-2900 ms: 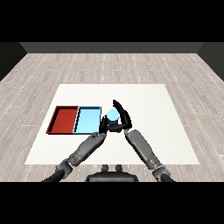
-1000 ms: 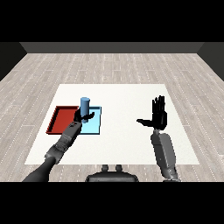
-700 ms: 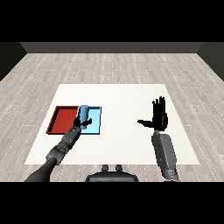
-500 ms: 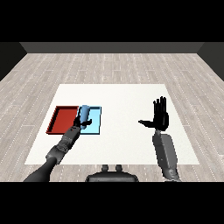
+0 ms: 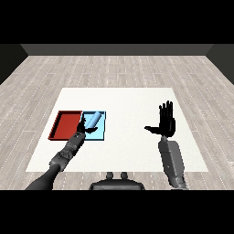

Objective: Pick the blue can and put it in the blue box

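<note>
Head view: both forearms enter from the lower corners and reach forward over the white tabletop.
Left forearm: grey, it runs from the lower left corner up toward the trays.
Right forearm: grey, it rises from the lower right and ends over bare tabletop, well apart from the trays.
Left hand: black, at the near edge of the light blue tray, just beside the lower end of the can; whether its fingers are spread or curled cannot be told from this view.
Right hand: black, held out with its back facing the camera, fingers straight and spread upward, thumb out to the side, holding nothing.
Blue can: tilted, lying slanted inside the light blue tray, its upper end leaning away from the robot and to the right.
Light blue tray: flat on the tabletop, touching the red tray's right side.
Red tray: left of the light blue tray.
Floor: pale wood planks beyond the tabletop's far edge.
</note>
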Robot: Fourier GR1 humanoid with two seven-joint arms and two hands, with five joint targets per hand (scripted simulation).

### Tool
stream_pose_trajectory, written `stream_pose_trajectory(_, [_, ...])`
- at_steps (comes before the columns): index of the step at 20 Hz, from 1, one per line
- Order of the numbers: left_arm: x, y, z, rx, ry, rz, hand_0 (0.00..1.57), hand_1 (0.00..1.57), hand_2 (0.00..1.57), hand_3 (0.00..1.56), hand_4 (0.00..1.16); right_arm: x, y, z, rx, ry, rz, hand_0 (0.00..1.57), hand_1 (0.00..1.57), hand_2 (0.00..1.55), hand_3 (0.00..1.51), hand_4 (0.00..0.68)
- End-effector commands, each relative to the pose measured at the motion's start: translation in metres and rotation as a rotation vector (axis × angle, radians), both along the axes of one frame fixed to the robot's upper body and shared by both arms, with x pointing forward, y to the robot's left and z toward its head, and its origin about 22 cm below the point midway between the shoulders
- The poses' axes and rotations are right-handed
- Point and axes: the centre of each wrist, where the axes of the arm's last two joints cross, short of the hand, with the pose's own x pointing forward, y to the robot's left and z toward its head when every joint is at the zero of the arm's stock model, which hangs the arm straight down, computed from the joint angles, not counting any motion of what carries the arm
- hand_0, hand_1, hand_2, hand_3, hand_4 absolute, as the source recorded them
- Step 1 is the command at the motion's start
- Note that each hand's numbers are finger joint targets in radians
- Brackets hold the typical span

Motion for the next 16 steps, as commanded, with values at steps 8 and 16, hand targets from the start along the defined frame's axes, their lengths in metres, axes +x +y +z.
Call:
stream_pose_trajectory(8, [0.023, -0.033, 0.033, -0.144, -0.51, -0.044, 0.0, 0.0, 0.0, 0.0, 0.0, 0.008, 0.014, 0.001, 0.009, -0.034, 0.041, 0.0, 0.0, 0.0, 0.0, 0.0])
stream_pose_trajectory(16, [0.009, -0.037, 0.044, -0.414, -0.849, -0.358, 0.0, 0.0, 0.0, 0.0, 0.0, -0.008, 0.011, -0.015, -0.05, 0.032, 0.086, 0.0, 0.0, 0.0, 0.0, 0.0])
